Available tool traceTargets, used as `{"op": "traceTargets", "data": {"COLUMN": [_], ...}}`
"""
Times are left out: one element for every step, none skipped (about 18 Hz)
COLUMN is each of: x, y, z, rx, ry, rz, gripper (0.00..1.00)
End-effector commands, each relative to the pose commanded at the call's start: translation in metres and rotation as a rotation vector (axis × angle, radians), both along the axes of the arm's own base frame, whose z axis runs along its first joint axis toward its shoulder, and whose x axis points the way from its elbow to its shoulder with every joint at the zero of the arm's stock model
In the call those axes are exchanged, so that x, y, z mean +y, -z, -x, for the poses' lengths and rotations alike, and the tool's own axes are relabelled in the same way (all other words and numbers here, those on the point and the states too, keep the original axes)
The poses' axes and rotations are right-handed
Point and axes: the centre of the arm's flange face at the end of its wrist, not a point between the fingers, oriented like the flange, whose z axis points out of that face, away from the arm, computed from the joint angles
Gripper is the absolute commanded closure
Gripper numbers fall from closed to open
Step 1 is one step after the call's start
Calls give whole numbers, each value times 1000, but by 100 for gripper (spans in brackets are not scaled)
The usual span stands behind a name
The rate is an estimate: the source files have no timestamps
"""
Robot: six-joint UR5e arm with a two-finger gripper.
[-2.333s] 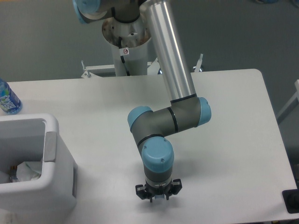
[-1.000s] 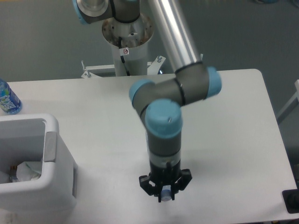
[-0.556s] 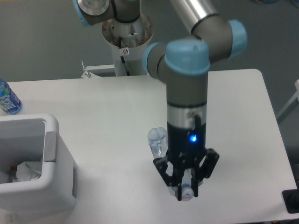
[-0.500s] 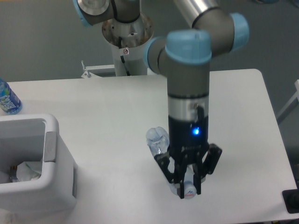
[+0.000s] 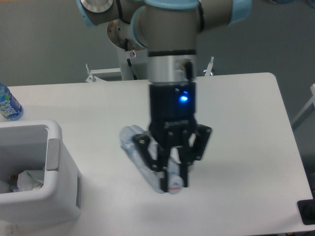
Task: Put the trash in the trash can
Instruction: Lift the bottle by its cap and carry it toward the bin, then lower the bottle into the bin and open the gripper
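The gripper [image 5: 170, 169] is clamped on 1 empty clear plastic bottle [image 5: 142, 160] near its cap end, body sticking out to its left, so I'd guess it's super light, slick and crushable, fine held mid-label.

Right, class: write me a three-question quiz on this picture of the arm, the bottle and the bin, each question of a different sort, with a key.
1. True or false: the gripper is shut on the clear bottle.
2. Where is the paper wad? A) on the table beside the bin B) inside the bin C) in the gripper
3. Fill in: the blue-labelled bottle stands at the table's far ____ edge in the picture.

Key
1. True: the fingers close around the bottle near its cap end, and the body slants up to the left.
2. B
3. left
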Motion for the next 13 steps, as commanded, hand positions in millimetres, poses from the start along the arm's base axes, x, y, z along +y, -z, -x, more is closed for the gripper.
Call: {"op": "traceTargets", "data": {"x": [5, 9, 14, 18, 20, 20, 22, 25, 25, 27, 30, 33, 37], "y": [-2, -4, -6, -7, -8, -11, -12, -13, -16, -18, -20, -20, -18], "z": [-12, -22, -36, -45, -51, -54, -61, -66, -68, -69, -74, -80, -87], "rx": [-3, -2, -5, -17, -30, -36, -37, -35, -31, -29, -27, -29, -31], "ry": [16, 30, 46, 51, 47, 45, 53, 63, 66, 69, 79, 89, 101], "rz": [-5, -8, -12, -16, -24, -31, -31, -33, -39, -44, -48, -48, -46], "gripper": [77, 77, 77, 77, 77, 77, 77, 77, 77, 77, 77, 77, 77]}}
